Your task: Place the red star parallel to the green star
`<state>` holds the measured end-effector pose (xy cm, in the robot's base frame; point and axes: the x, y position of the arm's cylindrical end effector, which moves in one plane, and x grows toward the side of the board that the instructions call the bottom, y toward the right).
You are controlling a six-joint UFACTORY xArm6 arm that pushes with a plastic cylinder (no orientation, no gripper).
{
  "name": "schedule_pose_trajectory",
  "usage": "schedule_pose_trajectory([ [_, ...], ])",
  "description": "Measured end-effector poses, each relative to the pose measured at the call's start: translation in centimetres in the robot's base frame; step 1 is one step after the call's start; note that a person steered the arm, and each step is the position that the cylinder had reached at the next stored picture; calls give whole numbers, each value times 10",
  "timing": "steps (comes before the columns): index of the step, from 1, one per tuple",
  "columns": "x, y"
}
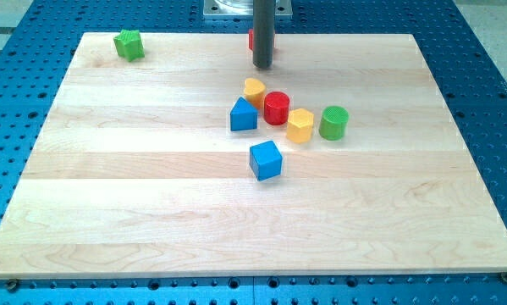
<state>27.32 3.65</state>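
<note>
The green star [129, 44] lies near the board's top left corner. The red star [250, 39] is at the board's top edge in the middle, almost wholly hidden behind my rod; only a red sliver shows at the rod's left side. My tip [262, 65] rests on the board just below the red star, far to the right of the green star and above the cluster of blocks.
A cluster sits in the middle: a yellow block [254, 90], a red cylinder [276, 108], a blue triangular block [243, 115], a yellow hexagonal block [300, 124], a green cylinder [333, 122]. A blue cube [266, 159] lies below them. The wooden board [151, 203] lies on a blue perforated table.
</note>
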Motion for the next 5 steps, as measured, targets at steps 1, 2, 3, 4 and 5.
schedule_pose_trajectory([
  [1, -17, 103],
  [2, -71, 89],
  [3, -78, 54],
  [4, -72, 30],
  [5, -50, -8],
])
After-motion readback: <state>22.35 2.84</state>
